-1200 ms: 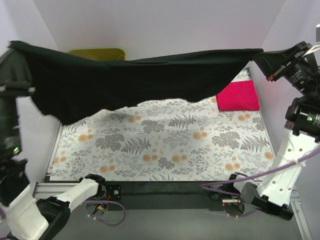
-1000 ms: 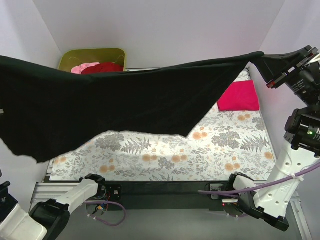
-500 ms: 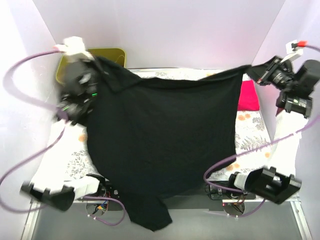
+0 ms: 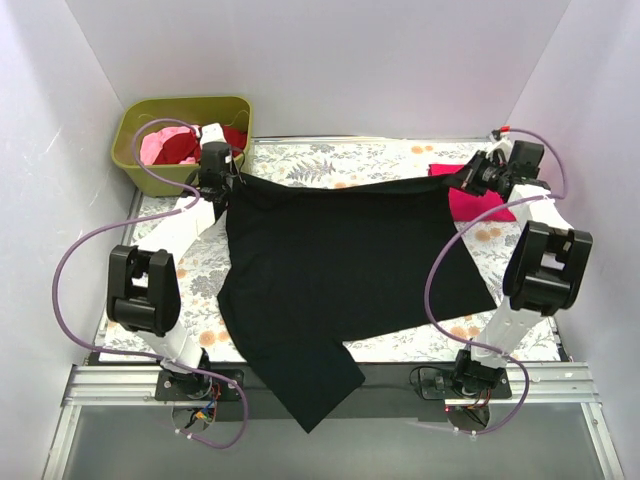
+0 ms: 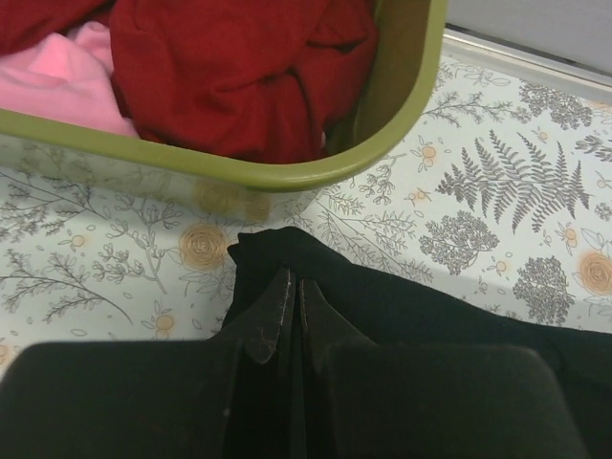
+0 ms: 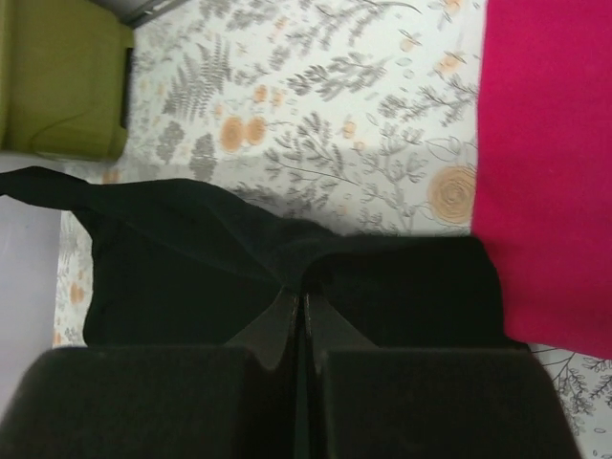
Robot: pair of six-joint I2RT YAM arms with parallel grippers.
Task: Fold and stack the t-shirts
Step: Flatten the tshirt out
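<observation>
Left gripper (image 4: 226, 180) and right gripper (image 4: 464, 181) are both pinched shut on the two far corners of the black t-shirt (image 4: 340, 270); each wrist view shows the jaws closed with black cloth caught between the tips. About a second ago the arms held this shirt high in the air, stretched between them like a curtain. Now they have swung it down and forward, and it lies spread on the floral table cloth (image 4: 330, 160). Its far edge is drawn fairly taut between the grippers.

The shirt is not fully on the table. Its near part, with a sleeve, hangs over the front edge towards the arm bases. I judge the spread-out step nearly done, though the overhang needs pulling in before a clean fold.

One magenta-pink shirt (image 4: 478, 206) lies folded just beside the right gripper. A dark red shirt (image 5: 239, 67) and a pale pink shirt (image 5: 67, 86) wait in the olive-green tub (image 4: 180, 103).
</observation>
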